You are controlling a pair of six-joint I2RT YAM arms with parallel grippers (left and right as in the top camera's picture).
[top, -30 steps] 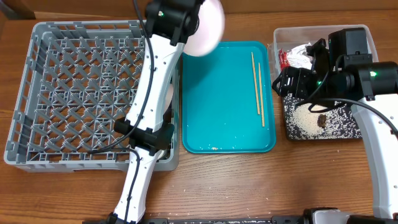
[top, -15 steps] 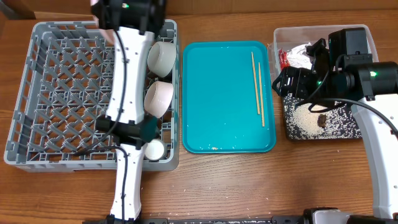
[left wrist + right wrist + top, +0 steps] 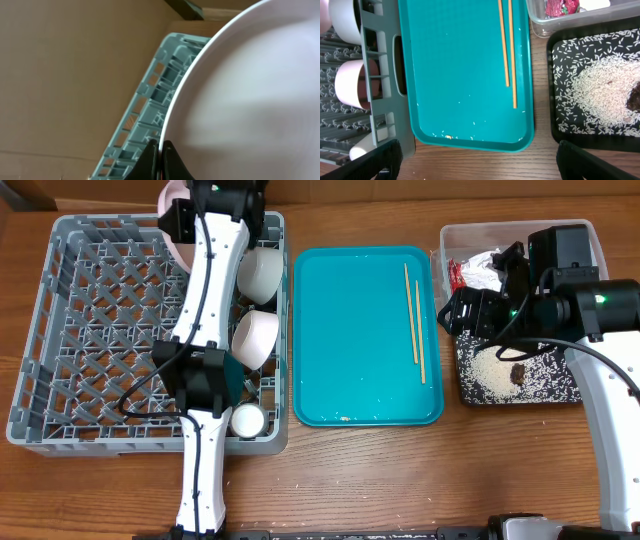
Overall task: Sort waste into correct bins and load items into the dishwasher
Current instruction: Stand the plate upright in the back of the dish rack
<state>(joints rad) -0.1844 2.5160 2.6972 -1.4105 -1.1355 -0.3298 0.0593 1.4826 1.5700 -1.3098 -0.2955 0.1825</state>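
My left gripper [image 3: 160,159] is shut on the rim of the large pale plate [image 3: 250,95], held on edge over the far side of the grey dishwasher rack [image 3: 60,330]. From overhead only a pinkish sliver of the plate [image 3: 171,228] shows beside the left gripper [image 3: 215,205]. Two bowls [image 3: 262,272] and a small cup [image 3: 247,418] stand along the rack's right side. The chopsticks [image 3: 506,45] lie on the teal tray [image 3: 460,75]. My right gripper [image 3: 482,162] hangs open and empty by the tray's right edge, at the black tray's left side.
The black tray holds white rice [image 3: 600,95] and a brown lump [image 3: 517,373]. The clear tub [image 3: 590,240] behind it holds the red-and-silver wrapper [image 3: 468,273] and white paper [image 3: 497,262]. A few rice grains lie near the teal tray's front edge.
The left arm swung the plate leftward from above the teal tray's far left corner to the rack's far edge, uncovering the bowls and cup. The right arm stayed still.
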